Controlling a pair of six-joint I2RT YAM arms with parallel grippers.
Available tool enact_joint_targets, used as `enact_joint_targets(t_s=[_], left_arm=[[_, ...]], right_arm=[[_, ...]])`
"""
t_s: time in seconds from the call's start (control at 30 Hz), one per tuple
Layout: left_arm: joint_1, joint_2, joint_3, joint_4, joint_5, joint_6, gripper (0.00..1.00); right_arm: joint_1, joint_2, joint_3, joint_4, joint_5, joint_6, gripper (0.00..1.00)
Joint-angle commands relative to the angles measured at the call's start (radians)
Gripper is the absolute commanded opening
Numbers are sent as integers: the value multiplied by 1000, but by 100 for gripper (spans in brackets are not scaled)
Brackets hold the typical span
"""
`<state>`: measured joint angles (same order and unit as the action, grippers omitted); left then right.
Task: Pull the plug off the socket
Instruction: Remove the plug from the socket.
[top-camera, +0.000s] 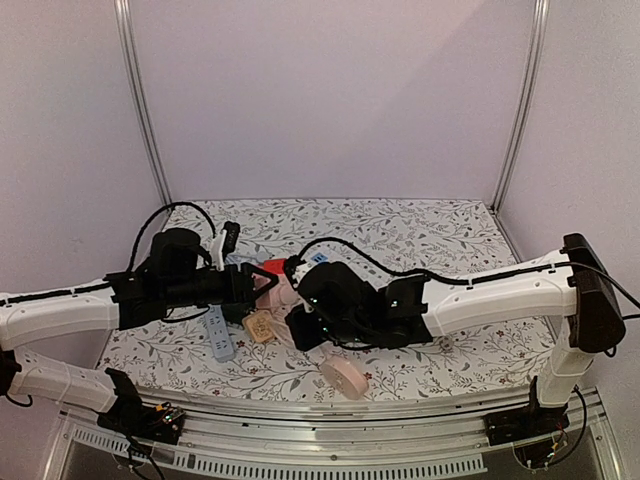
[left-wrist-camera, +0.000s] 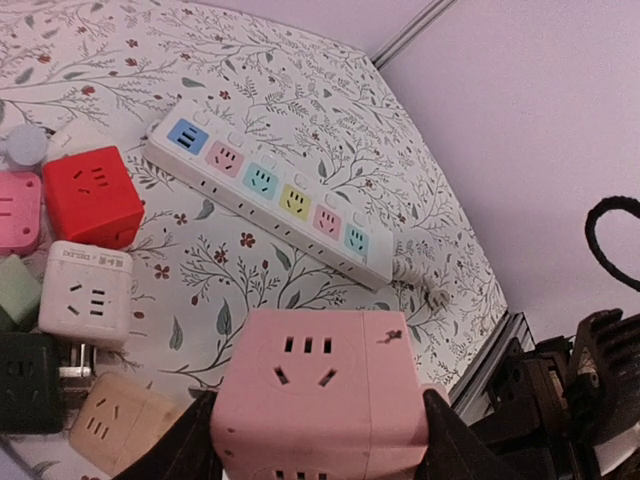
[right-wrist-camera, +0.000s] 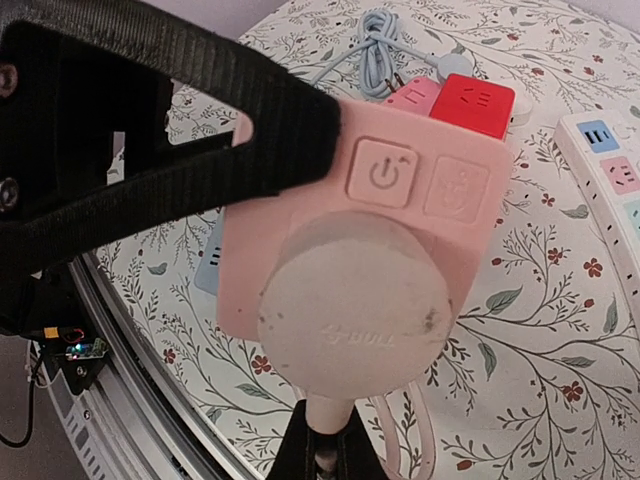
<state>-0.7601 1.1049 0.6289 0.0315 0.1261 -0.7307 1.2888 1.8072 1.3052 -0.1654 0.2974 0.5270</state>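
Observation:
The socket is a pink cube (left-wrist-camera: 320, 385) held above the table, with my left gripper (left-wrist-camera: 320, 445) shut on its two sides. In the right wrist view the same pink cube (right-wrist-camera: 290, 190) shows a power button, and the round pale pink plug (right-wrist-camera: 350, 300) sits flat against its face. My right gripper (right-wrist-camera: 325, 455) is shut on the plug's neck where the pink cable leaves it. From above, both grippers meet at the socket (top-camera: 283, 290) in the middle of the table; the plug shows between them there.
A white power strip (left-wrist-camera: 270, 190) with coloured outlets lies beyond the socket. Red (left-wrist-camera: 90, 195), white (left-wrist-camera: 88, 290), black (left-wrist-camera: 25, 380) and tan (left-wrist-camera: 120, 425) cube sockets cluster beside it. A blue-grey strip (top-camera: 218, 335) and a pink round piece (top-camera: 345, 378) lie near the front edge.

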Motion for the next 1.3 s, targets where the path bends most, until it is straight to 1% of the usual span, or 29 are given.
enact_joint_targets(t_s=[0.0, 0.07, 0.13, 0.27, 0.37, 0.5, 0.67, 0.8, 0.9, 1.0, 1.13, 1.27], left_arm=[[13, 13, -22, -27, -5, 134, 12], [13, 14, -20, -28, -20, 144, 11], [13, 11, -20, -68, -39, 148, 11], [13, -5, -22, -76, -60, 130, 11], [13, -21, -26, -76, -70, 123, 11], [13, -46, -31, -110, -118, 151, 11], [16, -74, -47, -132, -123, 150, 11], [16, -90, -43, -116, -101, 106, 11], [26, -78, 2, -173, -89, 40, 11], [41, -58, 46, -195, -38, -4, 11], [58, -58, 52, -165, 18, -48, 10], [72, -61, 46, -122, 64, -83, 11]], right_arm=[[-8, -78, 23, -45, 23, 7, 0], [-8, -98, 23, -48, 26, 8, 0], [-8, -112, 22, -48, 29, 3, 0], [-6, -128, 19, -59, 39, -4, 0], [-8, -139, 20, -62, 27, 0, 0], [-6, -164, 26, -63, 6, 11, 0], [-7, -190, 21, -63, 9, 12, 0], [-7, -174, 0, -58, 25, 20, 0], [-7, -143, -9, -58, 32, 31, 0], [-7, -108, -14, -58, 39, 44, 0], [-8, -58, -5, -66, 63, 48, 0], [-28, -46, -7, -84, 80, 52, 0]])
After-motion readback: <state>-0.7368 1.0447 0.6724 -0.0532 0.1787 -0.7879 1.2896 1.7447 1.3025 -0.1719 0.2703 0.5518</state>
